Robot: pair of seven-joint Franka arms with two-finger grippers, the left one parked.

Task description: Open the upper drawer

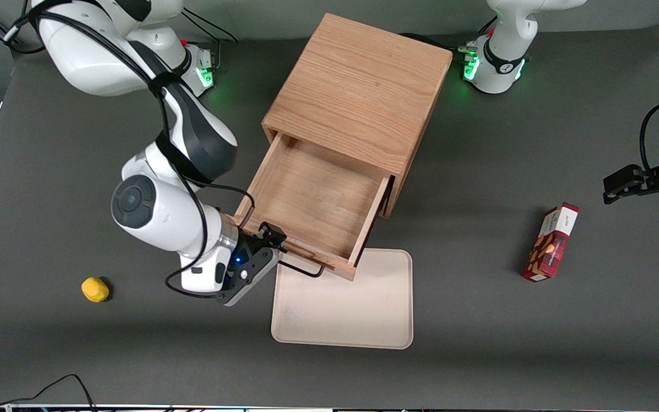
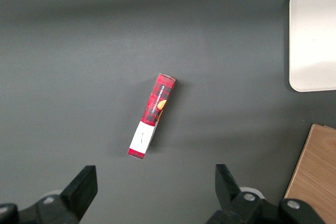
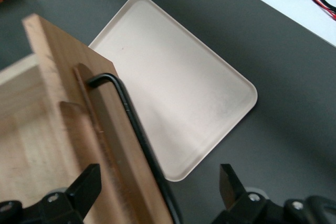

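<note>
The cube-shaped wooden cabinet (image 1: 358, 91) stands at the middle of the table. Its upper drawer (image 1: 312, 200) is pulled well out toward the front camera and its inside is bare. The thin black wire handle (image 1: 306, 270) runs along the drawer front. My right gripper (image 1: 275, 252) is at the handle's end toward the working arm. In the right wrist view the gripper (image 3: 159, 179) is open, with the handle (image 3: 128, 114) and the edge of the drawer front (image 3: 63, 77) between its spread fingers, touching neither. The lower drawer is hidden under the upper one.
A cream tray (image 1: 344, 300) lies on the table partly under the open drawer, also seen in the right wrist view (image 3: 173, 93). A yellow object (image 1: 95, 289) lies toward the working arm's end. A red box (image 1: 551, 241) lies toward the parked arm's end.
</note>
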